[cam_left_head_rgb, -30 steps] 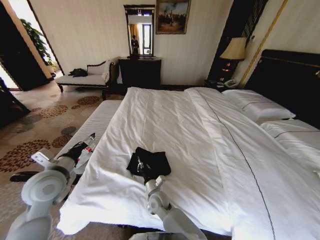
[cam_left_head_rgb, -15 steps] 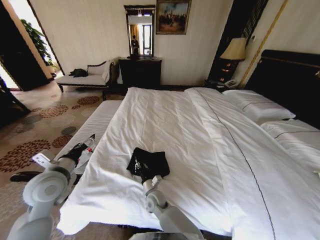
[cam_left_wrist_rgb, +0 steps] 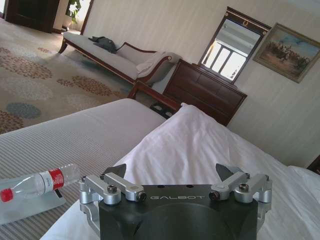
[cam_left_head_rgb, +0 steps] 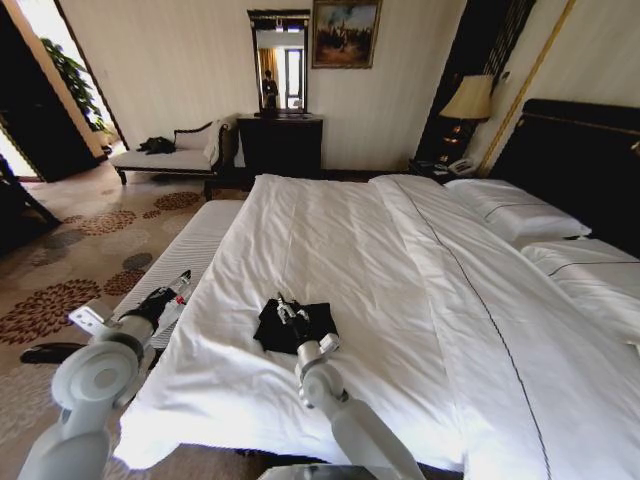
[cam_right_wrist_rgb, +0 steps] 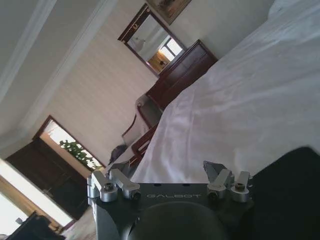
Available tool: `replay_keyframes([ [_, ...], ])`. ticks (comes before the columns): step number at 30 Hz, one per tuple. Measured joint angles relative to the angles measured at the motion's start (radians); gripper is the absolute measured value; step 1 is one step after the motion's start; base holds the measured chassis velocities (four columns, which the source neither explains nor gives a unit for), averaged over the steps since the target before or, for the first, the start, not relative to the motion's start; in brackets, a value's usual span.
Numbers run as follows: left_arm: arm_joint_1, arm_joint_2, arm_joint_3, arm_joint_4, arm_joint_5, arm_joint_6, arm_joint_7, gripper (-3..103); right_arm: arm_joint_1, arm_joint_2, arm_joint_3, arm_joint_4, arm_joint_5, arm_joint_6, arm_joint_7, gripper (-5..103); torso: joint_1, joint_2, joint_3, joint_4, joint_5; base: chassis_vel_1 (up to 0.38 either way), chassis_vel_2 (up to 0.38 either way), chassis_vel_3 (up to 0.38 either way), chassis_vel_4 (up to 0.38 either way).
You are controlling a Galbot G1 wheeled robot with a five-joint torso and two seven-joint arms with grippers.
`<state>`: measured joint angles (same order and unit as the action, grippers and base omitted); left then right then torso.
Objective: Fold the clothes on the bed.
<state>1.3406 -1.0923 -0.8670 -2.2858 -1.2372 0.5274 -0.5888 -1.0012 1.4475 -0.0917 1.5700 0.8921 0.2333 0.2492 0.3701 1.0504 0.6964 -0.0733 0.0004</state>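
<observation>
Clothes first: the black T-shirt [cam_left_head_rgb: 295, 325] lies folded on the white duvet [cam_left_head_rgb: 330, 260] near the foot corner of the bed [cam_left_head_rgb: 560, 330], on my left half of it. My right hand [cam_left_head_rgb: 285, 306] sits over the shirt's near-middle, and against a second ago it has come up and moved farther across the fabric, with the forearm reaching farther forward along the bed; the folded shirt looks slightly narrower than before. In the right wrist view that hand [cam_right_wrist_rgb: 169, 175] has its fingers spread apart with nothing between them, the black cloth showing at the corner beside it.

My left hand [cam_left_head_rgb: 172, 296] hangs off the bed's edge over the striped bench [cam_left_head_rgb: 195, 245], much where it was earlier, only a shade lower. From its wrist view the left hand [cam_left_wrist_rgb: 175, 175] is spread wide and empty, and a clear water bottle [cam_left_wrist_rgb: 37, 182] with a red cap and label lies on the bench just beside it.

Farther off, past the foot of the bed, stand the white chaise [cam_left_head_rgb: 165, 155], the dark dresser [cam_left_head_rgb: 280, 142] with its mirror [cam_left_head_rgb: 279, 62], and a lamp [cam_left_head_rgb: 468, 98] by the headboard [cam_left_head_rgb: 575, 160]. Two pillows [cam_left_head_rgb: 520, 212] lie at the head end.
</observation>
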Motion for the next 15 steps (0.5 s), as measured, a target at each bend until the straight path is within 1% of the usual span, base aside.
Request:
replay_keyframes([
  [3,0.003,0.001,-0.002,0.002,0.0,0.0,0.002,100,0.021,-0.028,0.041,0.005,-0.022,-0.04,0.027,95,0.0,0.0,0.0,0.0002,-0.0001,0.0,0.0,0.0,0.0],
  [5,0.004,0.001,-0.002,0.003,0.0,0.0,0.002,100,0.023,-0.038,0.048,0.01,-0.032,-0.051,0.035,95,0.0,0.0,0.0,0.0002,-0.0001,0.0,0.0,0.0,0.0],
  [6,0.006,0.0,0.005,0.005,0.001,0.0,0.007,100,0.031,-0.073,0.075,0.01,-0.102,-0.07,0.039,100,0.0,0.0,0.0,0.0003,-0.0001,0.0,0.0,0.0,0.0],
  [7,0.006,0.0,0.005,0.005,0.001,0.0,0.007,100,0.031,-0.073,0.075,0.01,-0.102,-0.07,0.039,100,0.0,0.0,0.0,0.0003,-0.0001,0.0,0.0,0.0,0.0],
  [8,0.01,-0.002,0.014,0.008,0.007,-0.006,0.016,100,0.035,-0.101,0.098,0.002,-0.176,-0.071,0.029,100,0.0,0.0,0.0,0.0003,-0.0001,0.0,0.0,0.0,0.0],
  [9,0.015,-0.005,0.027,0.011,0.018,-0.016,0.028,100,0.036,-0.125,0.118,-0.003,-0.227,-0.071,0.02,100,0.0,0.0,0.0,0.0002,0.0001,0.0,0.0,0.0,0.0],
  [10,0.024,-0.01,0.047,0.015,0.039,-0.034,0.047,100,0.033,-0.164,0.147,-0.002,-0.279,-0.071,0.012,100,0.0,0.0,0.0,0.0002,0.0,0.0,0.0,0.0,0.0],
  [11,0.032,-0.014,0.065,0.017,0.059,-0.049,0.061,100,0.029,-0.187,0.166,0.004,-0.297,-0.071,0.011,100,0.0,0.0,0.0,0.0001,0.0001,0.0,0.0,0.0,0.0],
  [12,0.032,-0.014,0.065,0.017,0.059,-0.049,0.061,100,0.029,-0.187,0.166,0.004,-0.297,-0.071,0.011,100,0.0,0.0,0.0,0.0001,0.0001,0.0,0.0,0.0,0.0],
  [15,0.06,-0.037,0.145,0.02,0.181,-0.13,0.13,100,-0.024,-0.311,0.278,0.084,-0.335,-0.071,0.008,100,0.0,0.0,0.0,-0.0001,0.0,0.0,0.0,0.0,0.0],
])
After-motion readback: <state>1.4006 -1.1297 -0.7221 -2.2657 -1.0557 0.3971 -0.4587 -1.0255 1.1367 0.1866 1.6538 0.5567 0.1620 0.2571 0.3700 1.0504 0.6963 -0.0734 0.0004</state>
